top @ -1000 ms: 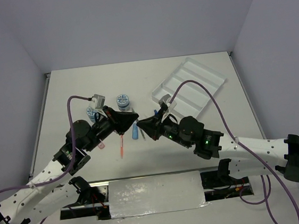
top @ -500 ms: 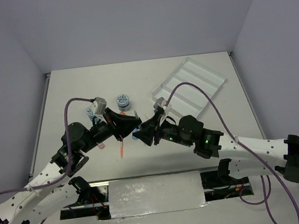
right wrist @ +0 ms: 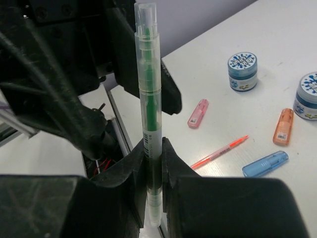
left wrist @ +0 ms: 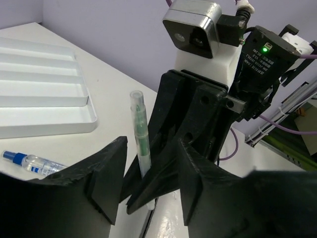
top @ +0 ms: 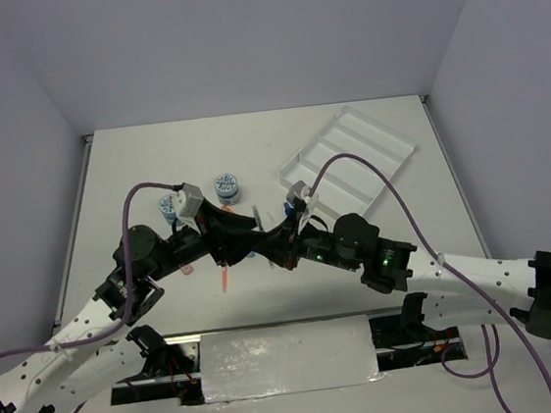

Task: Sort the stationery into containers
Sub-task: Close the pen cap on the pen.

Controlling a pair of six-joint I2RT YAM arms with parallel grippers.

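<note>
1. Change over the last second: both arms have drawn together above the tabletop [top: 134,172]. The left tool [left wrist: 148,173] and right tool [right wrist: 153,156], earlier tip to tip with a gap, now interleave.
2. Right tool: clamped on the lower barrel of the clear green-core pen [right wrist: 147,89]. The pen stands upright, its long end above the fingers.
3. Left tool: jaws wide, one on either side of the pen, not gripping. Probably no contact with the barrel, but the wrist view is too oblique to be sure.
4. Reading: a hand-over is set up but not completed. The pen is in the air, well apart from the white four-compartment tray [left wrist: 44,126], which lies beyond the right tool.
5. Unsorted on the tabletop past the right tool's tip:
   - blue-patterned tubs [right wrist: 242,72]
   - pink capsule [right wrist: 197,113]
   - orange capsule [right wrist: 283,126]
   - blue capsule [right wrist: 265,163]
   - thin orange pen [right wrist: 220,151]
   - blue-capped bottle [left wrist: 29,162], nearer the tray
</note>
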